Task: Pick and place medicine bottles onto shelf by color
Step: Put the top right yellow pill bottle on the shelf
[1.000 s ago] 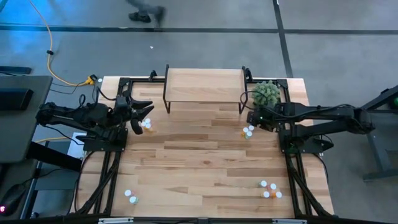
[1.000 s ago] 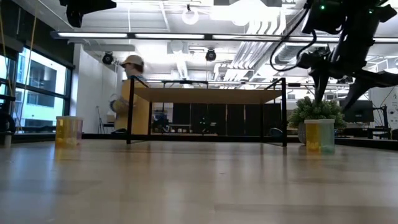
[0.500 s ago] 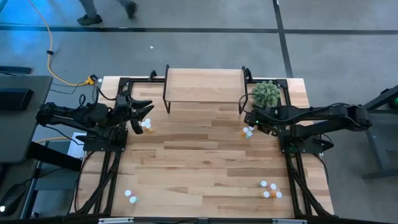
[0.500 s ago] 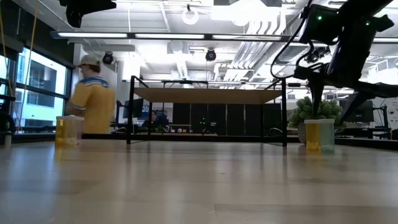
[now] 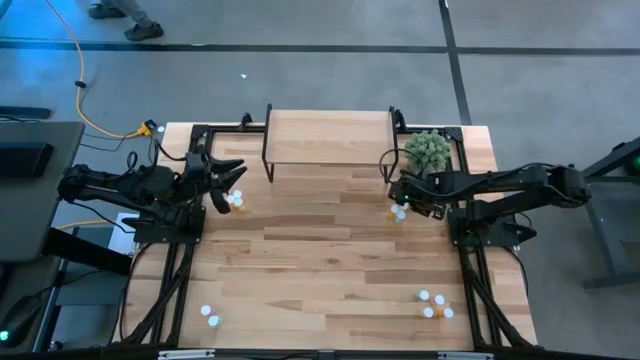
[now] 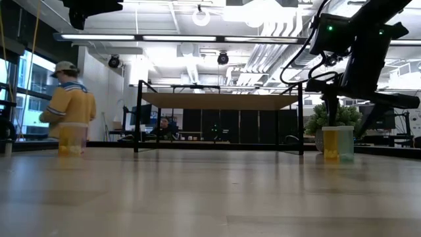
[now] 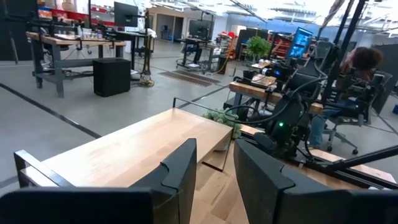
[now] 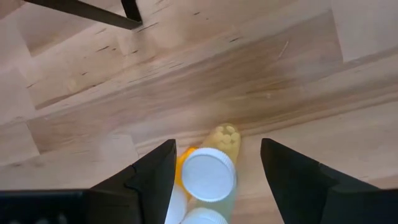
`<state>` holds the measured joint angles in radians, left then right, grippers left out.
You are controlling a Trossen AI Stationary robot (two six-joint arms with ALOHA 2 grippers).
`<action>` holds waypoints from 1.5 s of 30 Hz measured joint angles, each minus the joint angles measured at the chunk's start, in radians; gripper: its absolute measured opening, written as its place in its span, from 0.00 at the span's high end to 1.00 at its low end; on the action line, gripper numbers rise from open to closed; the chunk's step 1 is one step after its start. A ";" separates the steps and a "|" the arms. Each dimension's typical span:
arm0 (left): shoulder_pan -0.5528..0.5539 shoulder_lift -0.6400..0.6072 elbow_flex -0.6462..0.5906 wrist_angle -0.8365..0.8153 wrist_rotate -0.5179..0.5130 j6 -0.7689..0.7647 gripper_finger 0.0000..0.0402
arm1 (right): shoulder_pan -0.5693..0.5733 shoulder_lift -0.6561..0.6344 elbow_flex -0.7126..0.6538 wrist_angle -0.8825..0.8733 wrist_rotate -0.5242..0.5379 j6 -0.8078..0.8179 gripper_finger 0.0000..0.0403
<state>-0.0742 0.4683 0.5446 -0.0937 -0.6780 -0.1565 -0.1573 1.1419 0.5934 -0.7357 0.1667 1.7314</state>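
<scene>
The right claw (image 5: 397, 193) has moved down and now stands directly over the medicine bottles (image 8: 206, 175). The person (image 6: 68, 112) walked further left behind the table.

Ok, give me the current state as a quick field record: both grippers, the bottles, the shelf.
right gripper: open, fingers straddling a cluster of medicine bottles by the plant, none gripped
left gripper: parked above the table's left side, near another bottle cluster, nothing held
other bottles: right near-edge group; left near-edge pair
shelf: top bare, no bottles on it
person: walking in the room behind
</scene>
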 joint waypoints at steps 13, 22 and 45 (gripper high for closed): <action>0.000 0.000 0.000 0.000 0.000 -0.024 0.75 | 0.000 0.000 0.000 0.000 -0.022 -0.002 0.63; 0.000 0.000 0.000 0.000 0.000 -0.024 0.75 | 0.000 0.000 0.000 0.000 -0.030 -0.003 0.63; 0.000 0.000 0.000 0.000 0.000 -0.023 0.75 | 0.000 -0.007 0.000 -0.005 -0.053 -0.011 0.72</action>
<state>-0.0744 0.4684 0.5446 -0.0937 -0.6776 -0.1799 -0.1570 1.1351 0.5934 -0.7406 0.1134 1.7199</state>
